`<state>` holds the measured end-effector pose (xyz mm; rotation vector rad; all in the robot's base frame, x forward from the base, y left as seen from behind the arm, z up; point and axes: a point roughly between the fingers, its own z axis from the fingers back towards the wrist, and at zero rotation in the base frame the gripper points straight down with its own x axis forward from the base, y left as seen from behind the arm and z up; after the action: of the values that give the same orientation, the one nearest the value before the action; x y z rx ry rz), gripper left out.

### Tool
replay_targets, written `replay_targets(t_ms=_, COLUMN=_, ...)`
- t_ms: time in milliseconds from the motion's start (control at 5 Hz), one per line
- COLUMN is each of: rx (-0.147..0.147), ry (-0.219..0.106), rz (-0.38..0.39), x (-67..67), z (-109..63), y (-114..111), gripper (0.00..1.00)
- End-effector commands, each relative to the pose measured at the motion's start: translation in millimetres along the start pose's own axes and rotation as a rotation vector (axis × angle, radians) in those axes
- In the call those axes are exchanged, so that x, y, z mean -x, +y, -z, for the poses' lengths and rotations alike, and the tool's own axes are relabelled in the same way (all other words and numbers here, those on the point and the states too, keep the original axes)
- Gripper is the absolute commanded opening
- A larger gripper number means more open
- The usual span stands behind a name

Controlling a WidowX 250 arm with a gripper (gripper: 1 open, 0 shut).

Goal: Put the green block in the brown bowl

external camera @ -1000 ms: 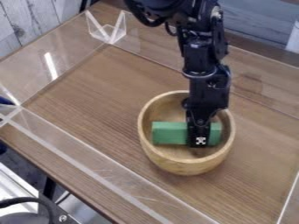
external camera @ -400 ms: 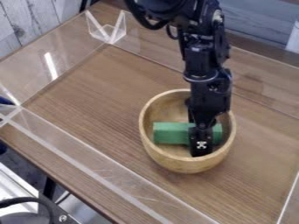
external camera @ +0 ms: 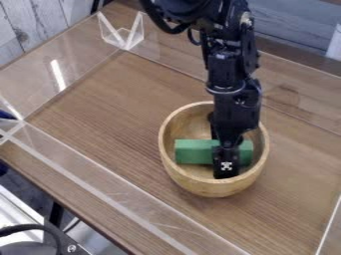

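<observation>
My fingers [external camera: 229, 159] were narrow together over the green block [external camera: 194, 151] a second ago; now my hand [external camera: 234, 156] has spread open, one finger still down by the block's 3 o'clock end. The block has stayed inside the brown bowl [external camera: 170, 177], lying roughly from 9 to 3 o'clock, so I judge the placing as good as done. What I have left is to lift away towards 12 o'clock, gently, lest a finger snag the block or drag the rim.
</observation>
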<state>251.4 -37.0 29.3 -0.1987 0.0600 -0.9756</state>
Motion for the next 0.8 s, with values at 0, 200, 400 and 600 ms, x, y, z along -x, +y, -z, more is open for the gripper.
replay_targets(t_ms=0, rx=-0.048, ry=-0.034, rz=-0.008, x=-1.7, z=-19.0, y=5, gripper=1.0)
replay_targets(t_ms=200, rx=-0.056, ry=-0.039, rz=-0.016, x=-1.1, z=-25.1, y=4, gripper=1.0)
replay_targets(t_ms=400, rx=-0.066, ry=-0.044, rz=-0.026, x=-0.4, z=-31.9, y=4, gripper=1.0)
replay_targets(t_ms=600, rx=-0.072, ry=-0.048, rz=-0.035, x=0.5, z=-38.1, y=4, gripper=1.0)
